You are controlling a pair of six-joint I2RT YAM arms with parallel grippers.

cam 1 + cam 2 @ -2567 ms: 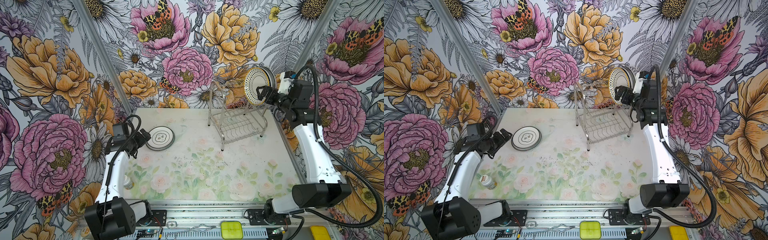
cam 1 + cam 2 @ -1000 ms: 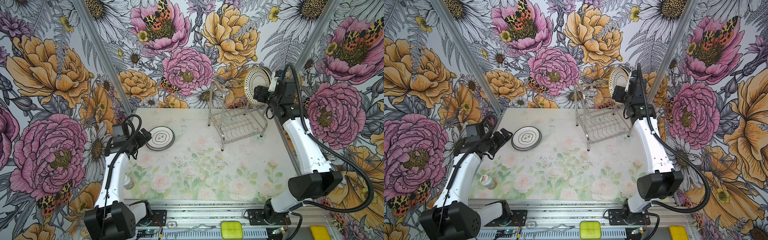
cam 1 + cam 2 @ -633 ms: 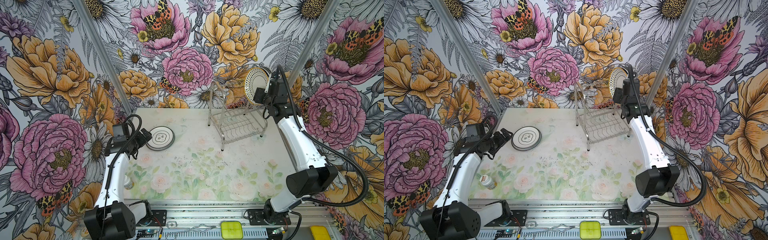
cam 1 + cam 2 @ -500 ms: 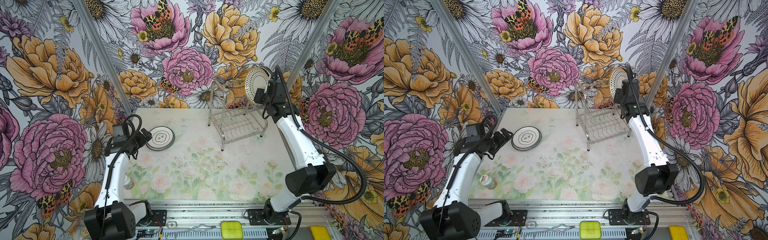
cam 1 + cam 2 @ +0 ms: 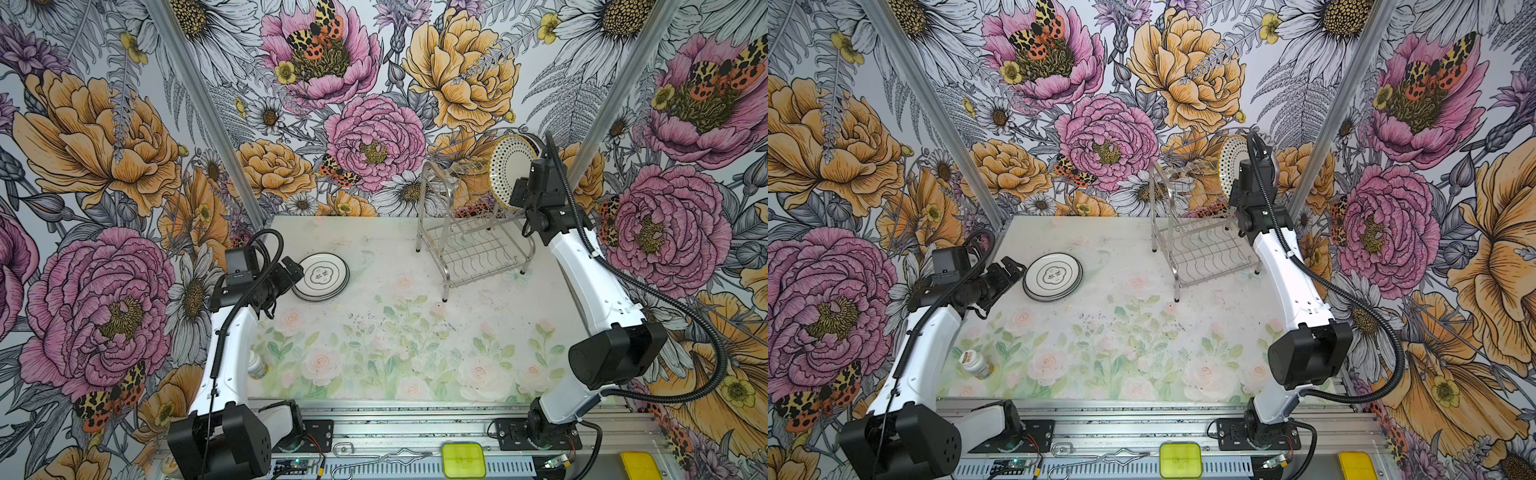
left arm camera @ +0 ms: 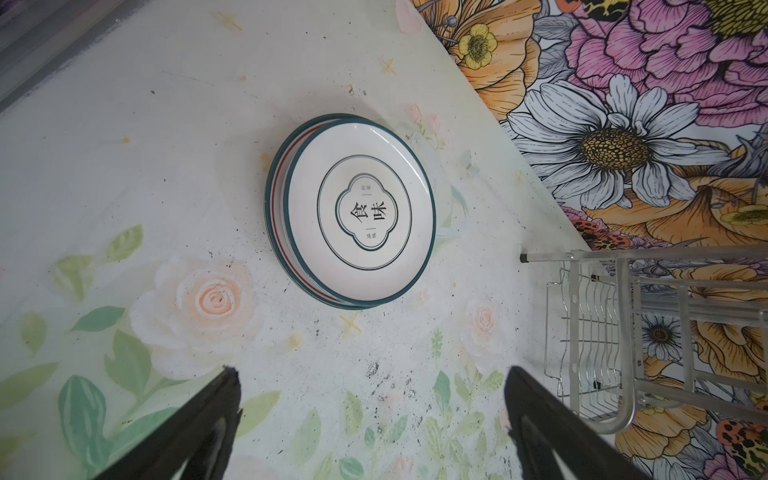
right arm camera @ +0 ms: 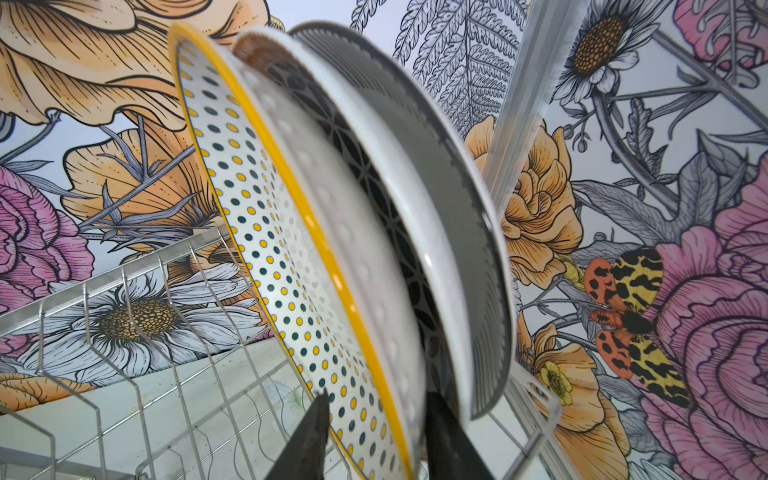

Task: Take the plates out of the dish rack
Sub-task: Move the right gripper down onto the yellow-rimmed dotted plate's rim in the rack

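Note:
The dish rack stands at the back right. Three plates stand upright at its right end: a dotted yellow-rimmed plate, a black-lattice plate and a grey striped-rim plate. My right gripper straddles the dotted plate's lower rim, one finger before its face and one behind it. Its jaws are narrowed, with a little room still showing. Two stacked plates lie flat on the table at the left. Beside them my left gripper is wide open and holds nothing.
A small bottle lies near the left arm's base. Flowered walls close in the table on three sides, with a metal corner post just behind the rack. A yellow box sits on the front rail.
My right arm swung in leftward to the plates in the rack, and its jaws narrowed round the dotted plate's rim. The left arm and the stacked plates have not moved.

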